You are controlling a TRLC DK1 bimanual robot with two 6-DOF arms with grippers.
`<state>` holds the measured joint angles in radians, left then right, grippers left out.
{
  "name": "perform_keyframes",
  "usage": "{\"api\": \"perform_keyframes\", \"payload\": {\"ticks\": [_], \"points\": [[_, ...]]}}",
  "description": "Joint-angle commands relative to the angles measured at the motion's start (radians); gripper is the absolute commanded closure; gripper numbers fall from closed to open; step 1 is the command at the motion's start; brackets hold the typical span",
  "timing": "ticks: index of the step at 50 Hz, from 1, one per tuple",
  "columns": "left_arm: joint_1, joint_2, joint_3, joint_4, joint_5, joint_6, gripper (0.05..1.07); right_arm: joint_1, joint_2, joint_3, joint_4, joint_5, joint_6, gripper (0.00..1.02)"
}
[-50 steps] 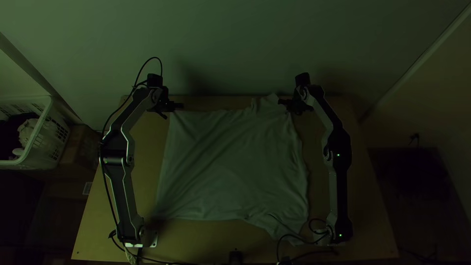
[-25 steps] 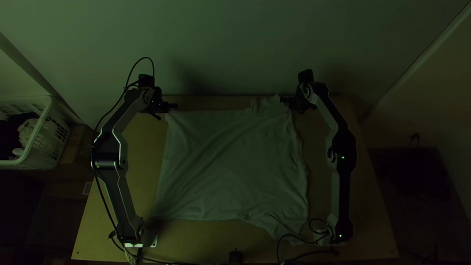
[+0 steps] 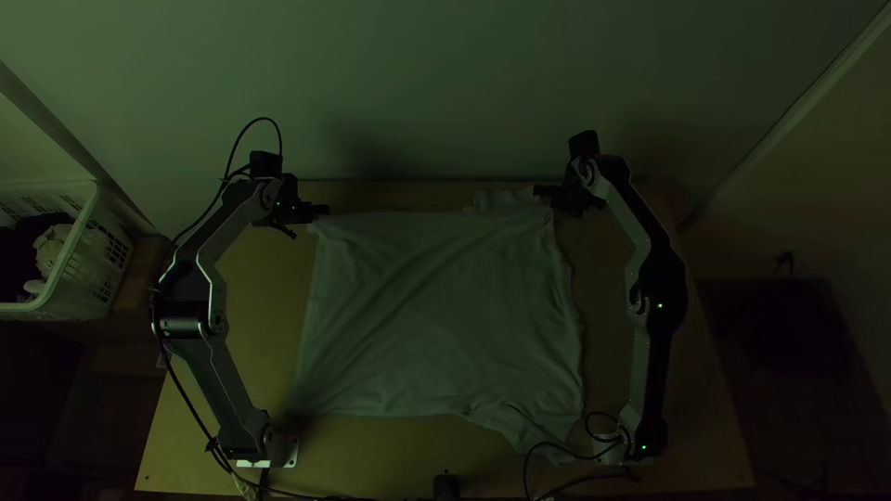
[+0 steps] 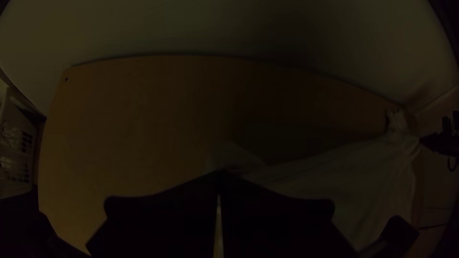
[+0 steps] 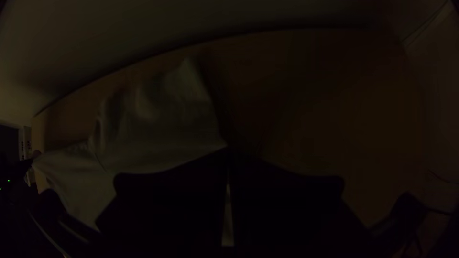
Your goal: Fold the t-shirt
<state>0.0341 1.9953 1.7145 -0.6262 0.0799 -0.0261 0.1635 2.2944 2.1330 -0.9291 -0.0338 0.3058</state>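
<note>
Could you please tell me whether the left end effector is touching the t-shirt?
Touching. The left wrist view shows the t-shirt caught near a corner, between the closed fingertips of the left end effector.

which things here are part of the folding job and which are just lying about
For the job:
- t-shirt, spread out, slightly rumpled
- left gripper and right gripper, each shut on a part of its far edge

Just lying about:
- white basket
- clothes inside it

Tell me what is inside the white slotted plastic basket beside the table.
The white slotted plastic basket holds dark cloth and crumpled pale cloth; whatever lies beneath them is covered.
</note>
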Motion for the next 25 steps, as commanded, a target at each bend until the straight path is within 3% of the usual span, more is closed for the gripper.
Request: {"api": "perform_keyframes", "payload": {"ticks": [1, 25], "points": [[0.009, -0.058, -0.058, 0.014, 0.008, 0.006, 1.05, 0.005, -0.069, -0.059, -0.011, 0.020, -0.008, 1.00], [0.007, -0.182, -0.260, 0.080, 0.008, 0.028, 1.05, 0.047, -0.297, -0.410, 0.072, 0.035, -0.016, 1.00]]}}
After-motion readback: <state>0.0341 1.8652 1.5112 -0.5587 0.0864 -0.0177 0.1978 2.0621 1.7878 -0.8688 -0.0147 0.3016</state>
